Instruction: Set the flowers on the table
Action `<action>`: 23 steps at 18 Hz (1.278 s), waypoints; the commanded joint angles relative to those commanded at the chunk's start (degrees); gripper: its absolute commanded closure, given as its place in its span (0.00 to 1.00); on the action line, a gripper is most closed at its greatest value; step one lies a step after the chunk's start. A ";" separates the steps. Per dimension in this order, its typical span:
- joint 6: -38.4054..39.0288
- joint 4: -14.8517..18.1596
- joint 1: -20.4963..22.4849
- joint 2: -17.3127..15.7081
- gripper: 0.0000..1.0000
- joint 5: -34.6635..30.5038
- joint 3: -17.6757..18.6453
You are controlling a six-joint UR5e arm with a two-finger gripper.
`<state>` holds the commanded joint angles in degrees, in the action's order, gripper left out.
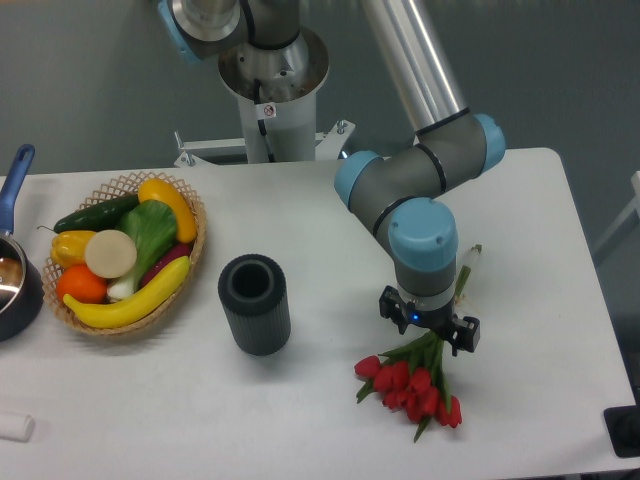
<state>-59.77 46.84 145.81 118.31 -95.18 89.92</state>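
The flowers [408,385], a bunch of red tulips with green leaves, lie on the white table [330,220] at the front right. Their heads point toward the front edge. The pale green stems run back under the arm's wrist, and the stem ends [469,262] show beyond it. My gripper [430,325] hangs straight down over the stems, just behind the tulip heads. Its fingers [470,331] stand apart on either side of the stems, and it looks open. The wrist hides the exact contact.
A dark ribbed cylindrical vase [254,303] stands upright left of the flowers. A wicker basket [196,212] of fruit and vegetables sits at the left. A pot with a blue handle [14,175] is at the far left edge. The robot base [270,100] stands behind the table.
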 joint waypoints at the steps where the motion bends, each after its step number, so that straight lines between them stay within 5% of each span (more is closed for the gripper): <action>1: 0.26 0.00 0.00 -0.09 0.00 0.00 -1.05; 7: -0.35 1.49 2.02 -2.82 0.00 -0.26 -4.75; 18: -23.44 18.09 10.36 -11.69 0.00 0.09 -4.67; 23: -27.68 19.07 14.23 -13.36 0.00 4.29 -4.32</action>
<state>-87.45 65.92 160.04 104.95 -90.89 85.61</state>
